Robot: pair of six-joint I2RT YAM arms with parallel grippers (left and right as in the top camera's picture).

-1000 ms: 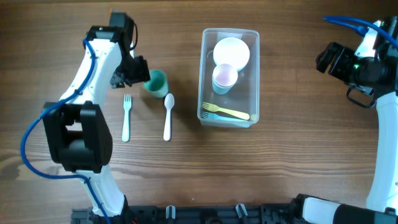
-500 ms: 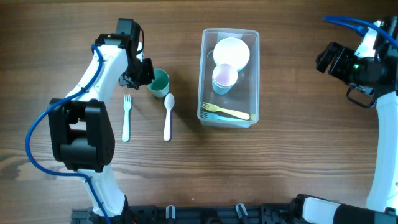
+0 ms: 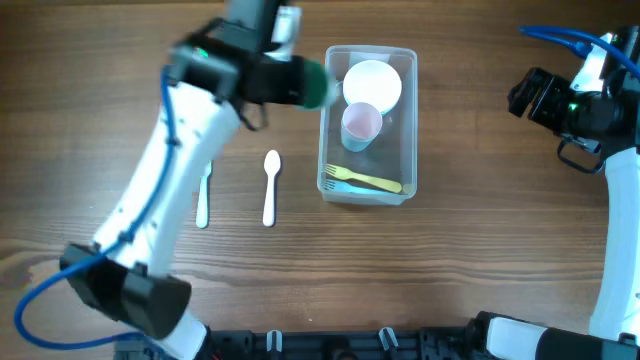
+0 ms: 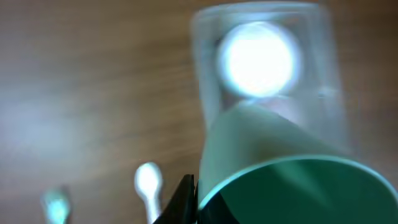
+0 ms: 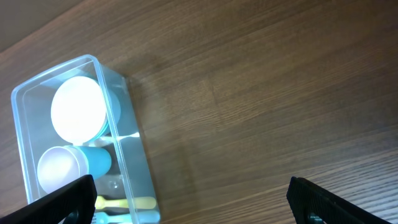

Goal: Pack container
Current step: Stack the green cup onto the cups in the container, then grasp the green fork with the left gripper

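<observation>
The clear container (image 3: 412,130) stands at the middle back of the table and holds a white bowl (image 3: 372,85), a pink cup (image 3: 361,125) and a yellow fork (image 3: 368,181). My left gripper (image 3: 296,82) is shut on a green cup (image 3: 316,84), held in the air at the container's left rim. In the left wrist view the green cup (image 4: 292,180) fills the lower right, one black finger (image 4: 185,199) presses its wall, and the blurred container (image 4: 202,81) lies beyond. My right gripper (image 5: 193,205) stands open, away to the right of the container (image 5: 135,155).
A white spoon (image 3: 270,186) and a white fork (image 3: 203,200) lie on the wood left of the container; my left arm covers part of the fork. The right arm (image 3: 585,110) sits at the table's far right edge.
My left gripper closed on the green cup, lifted it from beside the fork and spoon, and carried it right to the container's left rim. The right arm has not moved.
</observation>
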